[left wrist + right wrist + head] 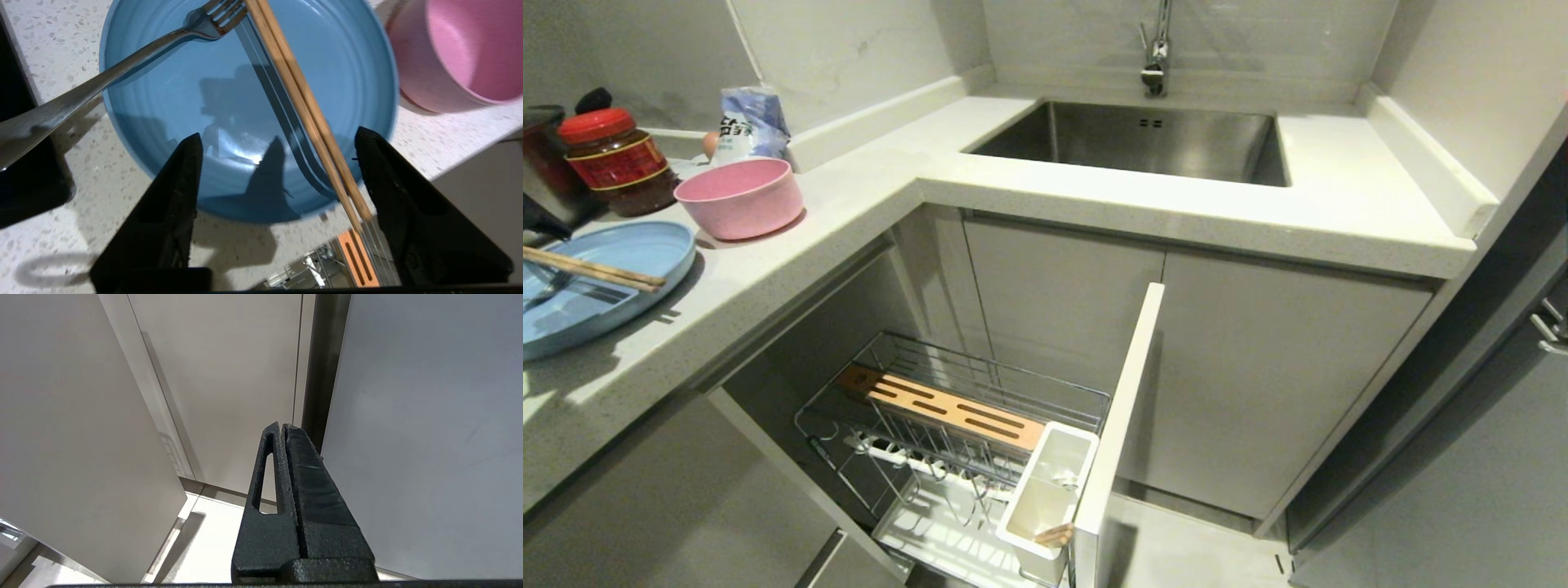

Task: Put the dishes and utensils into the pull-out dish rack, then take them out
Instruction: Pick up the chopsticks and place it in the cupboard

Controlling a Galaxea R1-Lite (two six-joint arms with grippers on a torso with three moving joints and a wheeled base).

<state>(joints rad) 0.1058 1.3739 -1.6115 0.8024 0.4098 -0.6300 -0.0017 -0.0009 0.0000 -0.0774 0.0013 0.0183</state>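
Observation:
In the left wrist view my left gripper hangs open over the near rim of the light-blue plate, holding nothing. The wooden chopsticks lie across the plate, their ends passing close inside one finger. A silver fork rests with its tines on the plate's far side. The pink bowl stands beside the plate. In the head view the plate, chopsticks and bowl sit on the counter at left. The pull-out dish rack stands pulled out below. My right gripper is shut, parked by cabinet panels.
The rack's white utensil cup holds a wooden tip; its tall front panel stands out into the floor space. A red-lidded jar and a bag stand behind the bowl. Sink and faucet are at the back.

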